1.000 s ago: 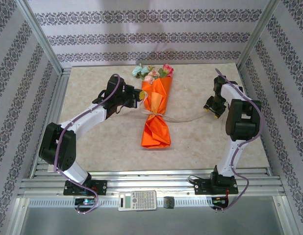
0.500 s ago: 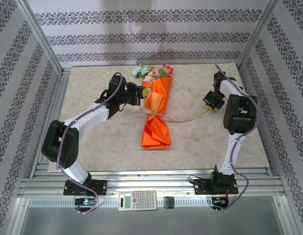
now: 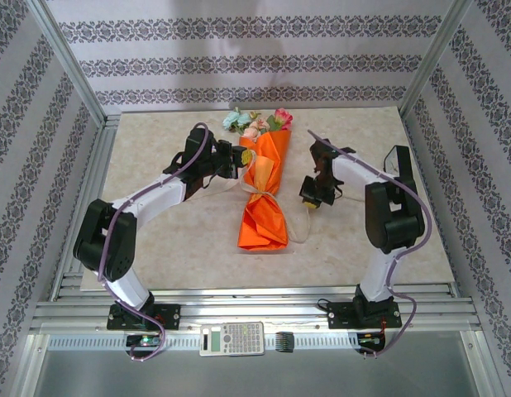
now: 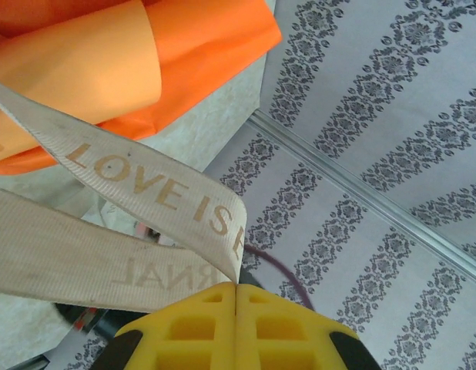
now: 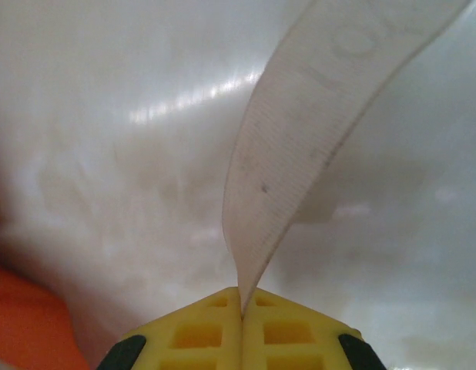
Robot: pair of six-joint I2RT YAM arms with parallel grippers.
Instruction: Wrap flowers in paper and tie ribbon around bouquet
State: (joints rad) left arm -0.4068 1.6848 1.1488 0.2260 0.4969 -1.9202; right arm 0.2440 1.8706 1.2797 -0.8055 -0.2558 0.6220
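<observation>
Ribbon (image 4: pixel 145 181) clamped at both ends!
Left tool (image 4: pixel 236 297) and right tool (image 5: pixel 242 302), each pinching it, flank the bouquet (image 3: pixel 264 203) on the beige counter (image 3: pixel 173 240); patterned walls (image 3: pixel 239 66) behind.

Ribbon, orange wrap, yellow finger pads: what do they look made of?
Ribbon: woven fabric, matte; fine ribbed weave shows, with printed letters. Orange wrap: thin paper, perhaps coated; smooth, faint sheen, soft curled folds. Finger pads: moulded rubber or plastic, cannot tell which; matte yellow with square pockets.

bare table (image 3: pixel 198 256) near side of bouquet (image 3: pixel 264 207)
</observation>
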